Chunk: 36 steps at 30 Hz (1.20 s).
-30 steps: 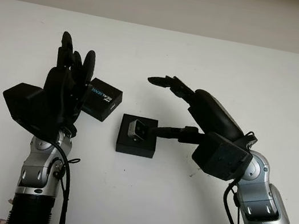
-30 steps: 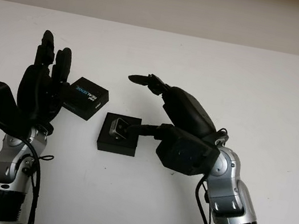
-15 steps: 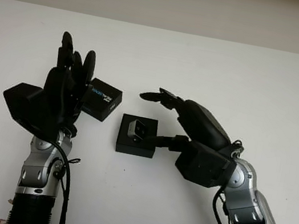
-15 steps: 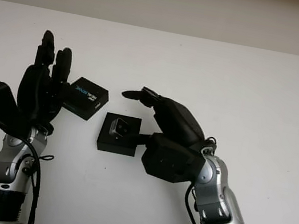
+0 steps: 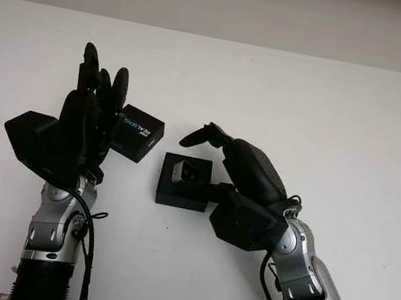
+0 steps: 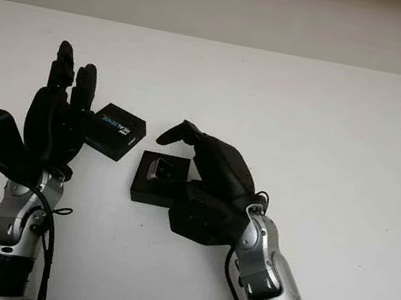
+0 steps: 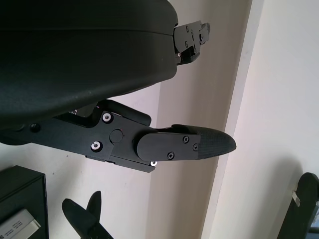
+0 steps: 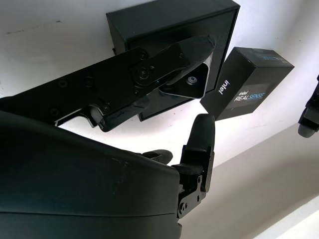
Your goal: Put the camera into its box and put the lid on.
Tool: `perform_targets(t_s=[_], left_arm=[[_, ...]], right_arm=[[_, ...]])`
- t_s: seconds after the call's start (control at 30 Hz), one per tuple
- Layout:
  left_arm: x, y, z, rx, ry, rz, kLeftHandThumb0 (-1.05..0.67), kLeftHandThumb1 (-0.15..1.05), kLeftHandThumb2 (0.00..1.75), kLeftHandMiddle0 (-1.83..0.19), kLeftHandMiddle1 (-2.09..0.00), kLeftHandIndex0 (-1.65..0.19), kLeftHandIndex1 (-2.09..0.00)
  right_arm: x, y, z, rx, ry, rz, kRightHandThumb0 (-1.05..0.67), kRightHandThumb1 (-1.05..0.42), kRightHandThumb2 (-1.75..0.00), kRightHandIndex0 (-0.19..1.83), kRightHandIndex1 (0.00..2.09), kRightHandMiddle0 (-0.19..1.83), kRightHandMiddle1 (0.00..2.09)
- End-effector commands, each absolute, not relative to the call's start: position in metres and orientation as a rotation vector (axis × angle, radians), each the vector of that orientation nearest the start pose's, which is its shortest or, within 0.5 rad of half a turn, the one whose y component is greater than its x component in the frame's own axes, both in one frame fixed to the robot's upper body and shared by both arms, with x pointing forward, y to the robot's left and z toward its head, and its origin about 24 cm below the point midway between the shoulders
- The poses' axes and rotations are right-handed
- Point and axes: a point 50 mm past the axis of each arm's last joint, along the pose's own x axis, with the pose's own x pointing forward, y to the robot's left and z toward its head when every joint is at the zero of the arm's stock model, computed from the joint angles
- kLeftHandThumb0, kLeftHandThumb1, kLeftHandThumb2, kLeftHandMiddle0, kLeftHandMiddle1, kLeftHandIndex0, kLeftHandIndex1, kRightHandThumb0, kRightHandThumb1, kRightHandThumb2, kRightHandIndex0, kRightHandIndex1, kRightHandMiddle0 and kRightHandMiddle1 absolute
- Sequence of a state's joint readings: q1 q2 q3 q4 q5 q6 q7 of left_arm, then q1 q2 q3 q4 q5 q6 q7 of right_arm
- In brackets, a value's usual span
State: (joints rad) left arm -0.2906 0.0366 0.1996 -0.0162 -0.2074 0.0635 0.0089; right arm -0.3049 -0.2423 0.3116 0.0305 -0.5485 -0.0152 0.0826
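Note:
The open black box (image 5: 174, 193) lies at the table's middle with the silver camera (image 5: 184, 170) sitting inside it. Its lid (image 5: 140, 133), black and printed REALSENSE, rests tilted just left of the box, clear of my left hand. My left hand (image 5: 98, 89) is raised upright beside the lid, open and holding nothing. My right hand (image 5: 202, 164) hovers at the box's right side, open, one finger arched over the box's far edge and the thumb (image 8: 159, 64) stretched across the camera (image 8: 193, 82). The right wrist view also has the lid (image 8: 254, 84).
The white table (image 5: 310, 99) stretches wide behind and to the right of both hands. Its far edge meets a pale wall. Both forearms rise from the near edge.
My right hand has swung left and in toward the box, its fingers now arched over it. The left hand, lid, box and camera have stayed put.

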Motion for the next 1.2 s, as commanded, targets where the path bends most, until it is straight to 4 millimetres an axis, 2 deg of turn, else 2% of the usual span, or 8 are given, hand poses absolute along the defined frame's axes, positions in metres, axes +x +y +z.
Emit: perform_targets(t_s=[0.0, 0.33, 0.67, 1.17], left_arm=[[0.2989, 0.1831, 0.1193, -0.193, -0.262, 0.089, -0.62, 1.05, 0.34, 0.19, -0.01, 0.19, 0.0], [0.2992, 0.1838, 0.1205, -0.191, -0.263, 0.092, -0.63, 1.05, 0.35, 0.19, -0.01, 0.19, 0.0], [0.2992, 0.1842, 0.1211, -0.175, -0.263, 0.091, -0.63, 1.05, 0.36, 0.19, -0.01, 0.19, -0.01], [0.2984, 0.1832, 0.1201, -0.197, -0.267, 0.083, -0.62, 1.05, 0.34, 0.19, 0.0, 0.19, 0.0]], right_arm=[[0.2934, -0.0934, 0.1002, -0.844, -0.323, 0.368, -0.65, -0.88, -0.06, 0.32, 0.13, 0.12, 1.27], [0.2922, -0.0977, 0.0976, -0.872, -0.304, 0.382, -0.65, -0.88, -0.05, 0.32, 0.13, 0.13, 1.23], [0.2912, -0.1012, 0.0956, -0.958, -0.295, 0.409, -0.67, -0.88, -0.05, 0.31, 0.13, 0.19, 1.06], [0.2889, -0.1004, 0.0928, -1.075, -0.343, 0.393, -0.59, -0.91, -0.06, 0.37, 0.15, 0.32, 1.08]])
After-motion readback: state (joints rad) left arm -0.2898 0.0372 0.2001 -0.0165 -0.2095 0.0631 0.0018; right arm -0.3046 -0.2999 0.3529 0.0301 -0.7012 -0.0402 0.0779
